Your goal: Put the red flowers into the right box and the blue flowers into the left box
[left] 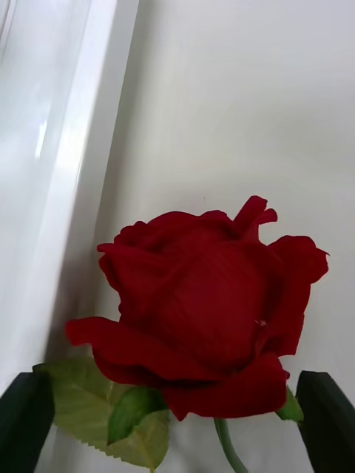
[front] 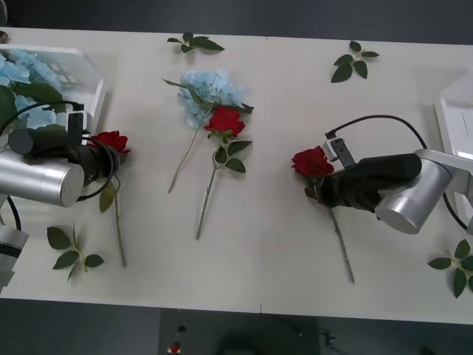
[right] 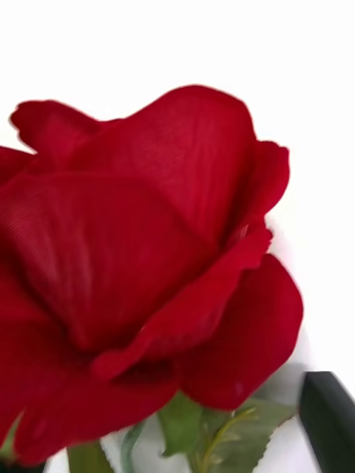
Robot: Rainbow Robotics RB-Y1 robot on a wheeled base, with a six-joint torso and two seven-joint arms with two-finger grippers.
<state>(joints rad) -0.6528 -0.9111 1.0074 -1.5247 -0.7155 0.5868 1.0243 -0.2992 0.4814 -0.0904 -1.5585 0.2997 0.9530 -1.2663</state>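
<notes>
A red rose [front: 111, 140] lies by the left box [front: 92, 81], which holds several blue flowers [front: 26, 74]. My left gripper [front: 102, 159] is open, and its black fingers [left: 324, 414] stand on either side of this rose's [left: 211, 310] base. A second red rose [front: 312, 161] lies right of centre with its stem on the table. My right gripper [front: 316, 188] sits open just below that bloom [right: 140, 266], with one finger [right: 329, 417] beside it. A third red rose [front: 225, 120] overlaps a blue flower [front: 209, 92] at the table's middle. The right box [front: 452, 122] shows at the right edge.
Loose green leaf sprigs lie at the far middle [front: 194, 43], far right [front: 353, 63], near left [front: 72, 255] and near right [front: 458, 270]. A black cable [front: 384, 120] loops over the right wrist. The table's front edge runs along the bottom.
</notes>
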